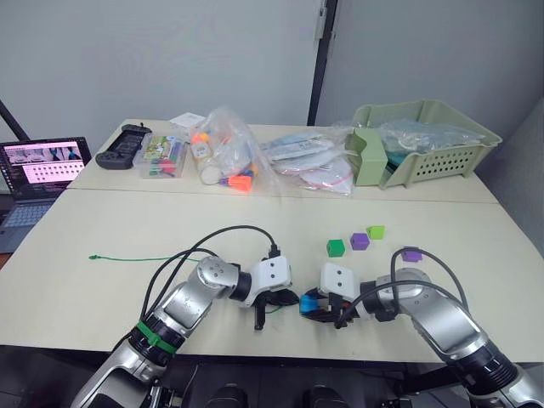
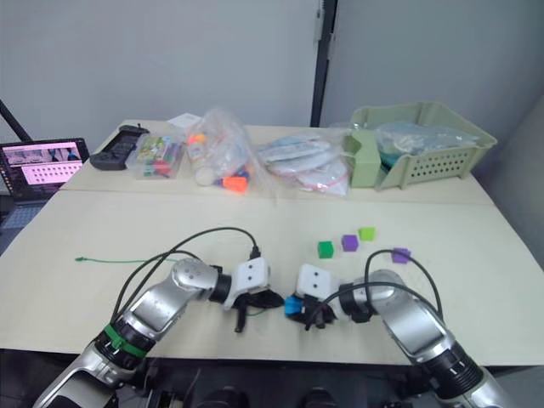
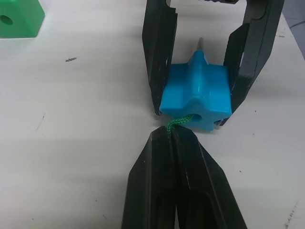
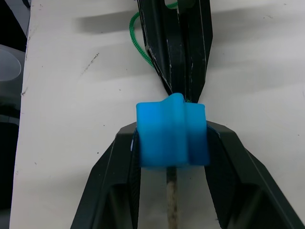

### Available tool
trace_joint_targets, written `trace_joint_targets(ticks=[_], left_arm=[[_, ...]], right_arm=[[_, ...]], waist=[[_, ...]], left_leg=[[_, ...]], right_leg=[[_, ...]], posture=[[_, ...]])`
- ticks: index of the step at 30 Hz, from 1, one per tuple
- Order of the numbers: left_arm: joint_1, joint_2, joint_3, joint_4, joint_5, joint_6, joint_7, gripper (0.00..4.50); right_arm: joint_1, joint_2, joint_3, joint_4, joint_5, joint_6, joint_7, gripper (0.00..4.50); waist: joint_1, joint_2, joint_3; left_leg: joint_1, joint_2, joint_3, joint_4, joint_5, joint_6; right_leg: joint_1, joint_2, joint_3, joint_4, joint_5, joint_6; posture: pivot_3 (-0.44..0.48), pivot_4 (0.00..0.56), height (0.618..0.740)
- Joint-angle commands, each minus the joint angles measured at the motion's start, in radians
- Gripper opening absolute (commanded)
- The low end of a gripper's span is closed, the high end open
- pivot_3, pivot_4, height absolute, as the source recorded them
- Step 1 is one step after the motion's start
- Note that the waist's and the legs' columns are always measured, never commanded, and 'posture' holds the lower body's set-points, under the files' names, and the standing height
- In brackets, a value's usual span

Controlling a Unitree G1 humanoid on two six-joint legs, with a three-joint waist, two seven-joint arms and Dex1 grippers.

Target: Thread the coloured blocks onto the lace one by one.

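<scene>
My right gripper [image 4: 172, 143] is shut on a blue block [image 4: 172, 136], which rests low on the table near the front edge [image 1: 308, 302]. The green lace [image 1: 144, 259] runs from the table's left side and passes through the block's hole. Its stiff pale tip [image 4: 170, 200] sticks out of the far side, between the right fingers. My left gripper [image 3: 170, 136] is shut on the lace right where the cord enters the block. A dark green block [image 1: 336, 247], a purple block [image 1: 359, 241], a lime block [image 1: 376, 231] and another purple block [image 1: 412, 255] lie loose to the right.
Clear bags with orange-capped items [image 1: 225, 157] and a marker box [image 1: 161, 157] stand at the back. A green basket [image 1: 425, 140] is at the back right, a laptop [image 1: 38, 174] at far left. Black cables [image 1: 221, 234] arc over both wrists.
</scene>
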Motion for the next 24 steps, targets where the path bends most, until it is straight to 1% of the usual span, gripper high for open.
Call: trace_joint_targets(ticks=[1, 5, 6, 7, 11, 13, 16, 19, 24], left_arm=[[-0.001, 0.002, 0.001, -0.038, -0.012, 0.016, -0.01, 0.6], [-0.005, 0.019, 0.001, -0.045, -0.026, 0.027, -0.045, 1.75], [-0.01, 0.02, 0.003, -0.049, -0.03, 0.033, -0.053, 2.14], [-0.02, 0.02, 0.004, -0.051, -0.029, 0.036, -0.055, 2.43], [-0.043, 0.033, -0.012, -0.053, -0.012, 0.024, -0.073, 3.77], [-0.069, 0.033, -0.028, -0.063, -0.005, 0.027, -0.083, 4.42], [-0.104, 0.013, -0.052, -0.058, 0.018, 0.026, -0.071, 4.44], [-0.127, -0.012, -0.084, -0.038, 0.037, 0.034, -0.064, 4.44], [-0.144, -0.051, -0.147, 0.019, 0.098, 0.02, -0.049, 4.44]], right_arm=[[-0.001, 0.004, -0.004, -0.024, 0.004, 0.017, -0.013, 1.35], [0.004, 0.008, -0.013, -0.025, 0.011, 0.023, -0.022, 1.35], [0.005, 0.007, -0.019, -0.023, 0.014, 0.022, -0.025, 1.85], [0.009, 0.004, -0.034, -0.03, 0.028, 0.031, -0.027, 2.37], [0.018, 0.0, -0.067, -0.054, 0.047, 0.044, -0.043, 3.72], [0.044, -0.032, -0.107, -0.1, 0.068, 0.06, -0.044, 4.41], [0.118, -0.101, -0.172, -0.159, 0.104, 0.058, -0.019, 4.46], [0.173, -0.145, -0.206, -0.168, 0.113, 0.042, -0.015, 4.46], [0.186, -0.147, -0.202, -0.145, 0.097, 0.02, -0.03, 4.46]], waist=[[0.0, 0.0, 0.0], [-0.001, 0.0, 0.0], [-0.001, 0.0, 0.0], [-0.001, 0.0, 0.0], [-0.001, 0.0, 0.0], [0.001, 0.0, 0.0], [0.006, 0.0, 0.0], [0.007, 0.0, 0.0], [-0.003, 0.0, 0.0]], left_leg=[[0.0, 0.0, 0.0, 0.0, 0.0, 0.0], [0.0, 0.0, 0.0, 0.0, 0.0, 0.0], [0.0, 0.0, 0.0, 0.0, 0.0, 0.0], [0.0, 0.0, 0.0, 0.0, 0.0, 0.0], [-0.001, 0.0, 0.0, 0.0, 0.0, 0.0], [-0.001, 0.0, 0.0, 0.0, 0.0, 0.0], [-0.002, 0.0, 0.0, 0.0, 0.0, 0.0], [-0.003, -0.001, 0.0, 0.0, 0.0, 0.0], [-0.002, 0.0, 0.001, 0.0, 0.0, 0.0]], right_leg=[[0.0, 0.0, 0.0, 0.0, 0.0, 0.0], [0.0, 0.0, 0.0, 0.0, 0.0, 0.0], [0.0, 0.0, 0.0, 0.0, 0.0, 0.0], [0.0, 0.0, 0.0, 0.0, 0.0, 0.0], [-0.001, 0.0, 0.0, 0.0, 0.0, 0.0], [-0.001, 0.0, 0.0, 0.0, 0.0, 0.0], [-0.001, 0.0, 0.0, 0.0, 0.0, 0.0], [-0.001, -0.001, 0.0, -0.001, 0.0, 0.001], [-0.001, 0.002, 0.0, -0.002, 0.0, 0.001]], posture=[[0.0, 0.15, 0.74], [0.0, 0.15, 0.74], [0.0, 0.15, 0.74], [0.0, 0.15, 0.74], [0.0, 0.15, 0.74], [0.0, 0.15, 0.74], [0.0, 0.15, 0.74], [0.0, 0.15, 0.74], [0.0, 0.15, 0.74]])
